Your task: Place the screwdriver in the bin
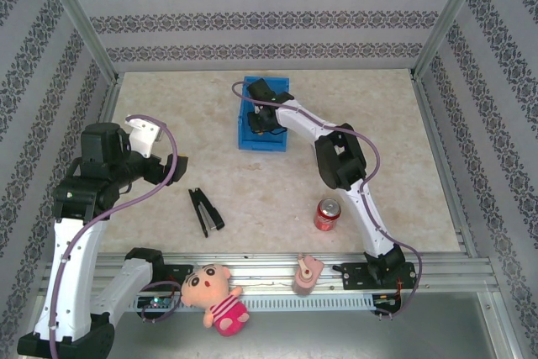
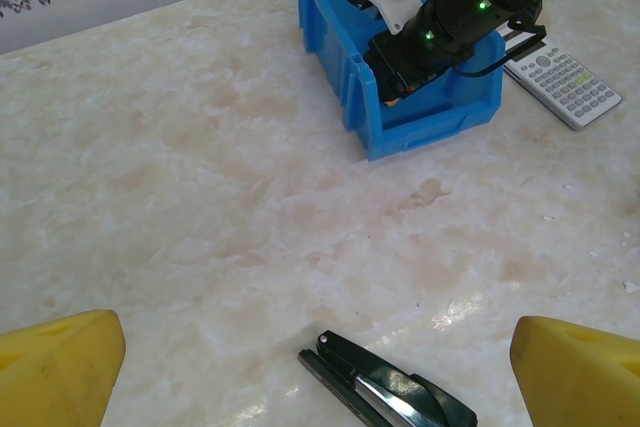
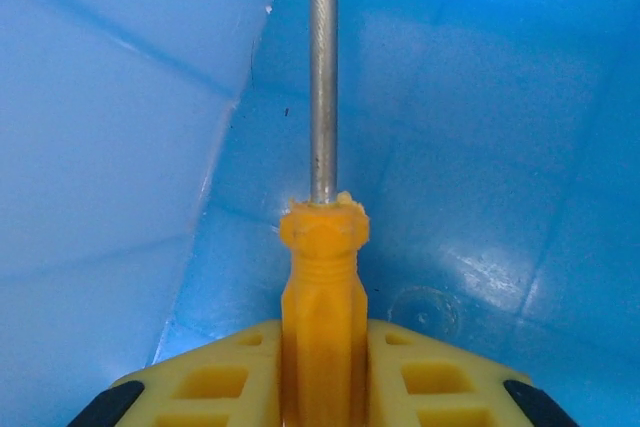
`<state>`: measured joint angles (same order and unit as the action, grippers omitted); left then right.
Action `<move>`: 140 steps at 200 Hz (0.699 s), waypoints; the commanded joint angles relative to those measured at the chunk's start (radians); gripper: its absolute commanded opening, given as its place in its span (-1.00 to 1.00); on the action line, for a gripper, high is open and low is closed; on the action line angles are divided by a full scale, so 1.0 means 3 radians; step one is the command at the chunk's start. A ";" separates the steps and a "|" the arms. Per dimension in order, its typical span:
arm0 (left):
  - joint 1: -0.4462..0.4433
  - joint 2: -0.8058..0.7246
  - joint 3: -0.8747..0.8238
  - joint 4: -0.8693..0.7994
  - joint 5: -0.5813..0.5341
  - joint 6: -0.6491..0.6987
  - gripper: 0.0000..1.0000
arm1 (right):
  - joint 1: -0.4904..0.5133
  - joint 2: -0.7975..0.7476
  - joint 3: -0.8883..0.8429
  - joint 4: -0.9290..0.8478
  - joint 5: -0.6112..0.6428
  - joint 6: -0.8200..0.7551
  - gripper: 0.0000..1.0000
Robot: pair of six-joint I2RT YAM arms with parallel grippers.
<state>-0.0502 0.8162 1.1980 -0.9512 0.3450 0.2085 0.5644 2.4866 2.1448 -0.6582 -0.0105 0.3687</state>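
Note:
The blue bin (image 1: 250, 134) stands at the back middle of the table, also seen in the left wrist view as the bin (image 2: 420, 119). My right gripper (image 1: 267, 119) reaches down inside it, shut on the screwdriver (image 3: 322, 277). The orange-yellow handle is clamped between the yellow fingers (image 3: 215, 377), and the silver shaft points forward over the bin's blue floor (image 3: 480, 177). My left gripper (image 1: 145, 134) hangs open over the left of the table, its yellow fingertips (image 2: 60, 362) wide apart with nothing between them.
A black stapler (image 1: 205, 211) lies on the table in front of the left gripper, its tip clear of the stapler (image 2: 385, 387). A grey-white calculator (image 2: 560, 77) lies right of the bin. A red can (image 1: 327, 213) stands near the front. A doll (image 1: 214, 296) and a small pink figure (image 1: 307, 273) rest on the front rail.

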 commanded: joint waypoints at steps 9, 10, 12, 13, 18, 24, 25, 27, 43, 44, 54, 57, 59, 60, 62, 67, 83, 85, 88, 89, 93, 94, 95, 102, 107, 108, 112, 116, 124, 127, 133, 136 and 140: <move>0.0044 -0.0030 0.0020 -0.0006 0.0062 -0.0041 0.99 | -0.0030 0.0071 0.0102 -0.0054 -0.0032 0.0054 -0.43; 0.0044 -0.0028 0.0020 -0.0005 0.0064 -0.0041 0.99 | -0.0028 0.0071 0.0102 -0.0055 -0.0029 0.0051 -0.43; 0.0044 -0.0026 0.0024 -0.0006 0.0064 -0.0041 0.99 | -0.0028 0.0071 0.0101 -0.0056 -0.0027 0.0051 -0.42; 0.0044 -0.0029 0.0028 -0.0008 0.0065 -0.0040 0.99 | -0.0029 0.0071 0.0101 -0.0056 -0.0027 0.0053 -0.42; 0.0044 -0.0029 0.0033 -0.0005 0.0064 -0.0040 0.99 | -0.0028 0.0067 0.0102 -0.0056 -0.0026 0.0050 -0.40; 0.0044 -0.0026 0.0035 -0.0006 0.0064 -0.0040 0.99 | -0.0030 0.0064 0.0101 -0.0056 -0.0026 0.0051 -0.39; 0.0044 -0.0026 0.0036 -0.0005 0.0063 -0.0040 0.99 | -0.0030 0.0062 0.0101 -0.0056 -0.0026 0.0053 -0.39; 0.0044 -0.0025 0.0042 -0.0007 0.0065 -0.0040 0.99 | -0.0030 0.0061 0.0104 -0.0056 -0.0026 0.0054 -0.38; 0.0044 -0.0025 0.0048 -0.0009 0.0082 -0.0040 0.99 | -0.0028 0.0052 0.0114 -0.0065 -0.0015 0.0044 -0.36; 0.0044 -0.0023 0.0047 -0.0007 0.0082 -0.0040 0.99 | -0.0026 0.0051 0.0120 -0.0066 -0.0015 0.0044 -0.36; 0.0044 -0.0026 0.0055 -0.0010 0.0093 -0.0046 0.99 | -0.0030 0.0046 0.0139 -0.0088 -0.0005 0.0039 -0.35; 0.0047 -0.0026 0.0056 -0.0013 0.0093 -0.0048 0.99 | -0.0030 0.0046 0.0145 -0.0095 -0.0001 0.0035 -0.35; 0.0045 -0.0026 0.0052 -0.0014 0.0094 -0.0047 0.99 | -0.0026 0.0042 0.0147 -0.0099 -0.0001 0.0034 -0.35; 0.0045 -0.0026 0.0052 -0.0015 0.0096 -0.0047 0.99 | -0.0028 0.0041 0.0147 -0.0100 -0.0001 0.0032 -0.34; 0.0045 -0.0023 0.0051 -0.0012 0.0093 -0.0048 0.99 | -0.0029 0.0037 0.0147 -0.0101 0.0006 0.0032 -0.34; 0.0044 -0.0025 0.0057 -0.0012 0.0095 -0.0046 0.98 | -0.0026 0.0027 0.0152 -0.0107 0.0015 0.0028 -0.34; 0.0044 -0.0019 0.0073 -0.0020 0.0088 -0.0044 0.99 | -0.0025 -0.0026 0.0142 -0.0116 0.0073 0.0006 -0.34; 0.0044 -0.0016 0.0072 -0.0024 0.0084 -0.0041 0.99 | -0.0023 -0.0036 0.0142 -0.0117 0.0082 0.0004 -0.34; 0.0044 -0.0016 0.0076 -0.0025 0.0086 -0.0040 0.99 | -0.0022 -0.0051 0.0138 -0.0117 0.0093 -0.0003 -0.34; 0.0044 -0.0016 0.0076 -0.0025 0.0084 -0.0043 0.99 | -0.0021 -0.0054 0.0138 -0.0117 0.0094 -0.0002 -0.33; 0.0044 -0.0012 0.0081 -0.0025 0.0073 -0.0036 0.99 | -0.0020 -0.0071 0.0134 -0.0117 0.0111 -0.0008 -0.33; 0.0044 -0.0011 0.0081 -0.0025 0.0073 -0.0036 0.99 | -0.0020 -0.0076 0.0136 -0.0117 0.0111 -0.0007 -0.33; 0.0044 -0.0011 0.0082 -0.0025 0.0070 -0.0038 0.99 | -0.0020 -0.0082 0.0134 -0.0117 0.0117 -0.0007 -0.33; 0.0044 -0.0009 0.0087 -0.0029 0.0060 -0.0035 0.99 | -0.0023 -0.0113 0.0132 -0.0122 0.0139 -0.0020 -0.33; 0.0044 -0.0003 0.0087 -0.0021 0.0052 -0.0035 0.99 | -0.0015 -0.0138 0.0132 -0.0130 0.0166 -0.0022 -0.33; 0.0044 -0.0004 0.0087 -0.0021 0.0052 -0.0035 0.99 | -0.0015 -0.0143 0.0132 -0.0131 0.0172 -0.0027 -0.33; 0.0045 -0.0005 0.0087 -0.0022 0.0042 -0.0039 0.99 | -0.0015 -0.0161 0.0136 -0.0140 0.0189 -0.0027 -0.33; 0.0045 -0.0004 0.0086 -0.0022 0.0040 -0.0036 0.99 | -0.0015 -0.0182 0.0132 -0.0145 0.0205 -0.0037 -0.32; 0.0044 0.0002 0.0077 -0.0015 0.0034 -0.0035 0.99 | -0.0010 -0.0225 0.0122 -0.0150 0.0229 -0.0047 -0.32; 0.0044 0.0000 0.0076 -0.0012 0.0029 -0.0035 0.99 | -0.0010 -0.0241 0.0117 -0.0153 0.0245 -0.0049 -0.32; 0.0044 0.0004 0.0064 -0.0007 0.0021 -0.0036 0.99 | -0.0007 -0.0279 0.0104 -0.0150 0.0255 -0.0060 -0.32; 0.0044 0.0005 0.0064 -0.0005 0.0018 -0.0035 0.99 | -0.0008 -0.0300 0.0095 -0.0148 0.0261 -0.0063 -0.31; 0.0044 0.0008 0.0059 -0.0002 0.0014 -0.0037 0.99 | -0.0002 -0.0326 0.0083 -0.0148 0.0270 -0.0070 -0.31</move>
<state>-0.0502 0.8173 1.1980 -0.9512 0.3550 0.2081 0.5648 2.4821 2.1624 -0.6811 0.0212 0.3668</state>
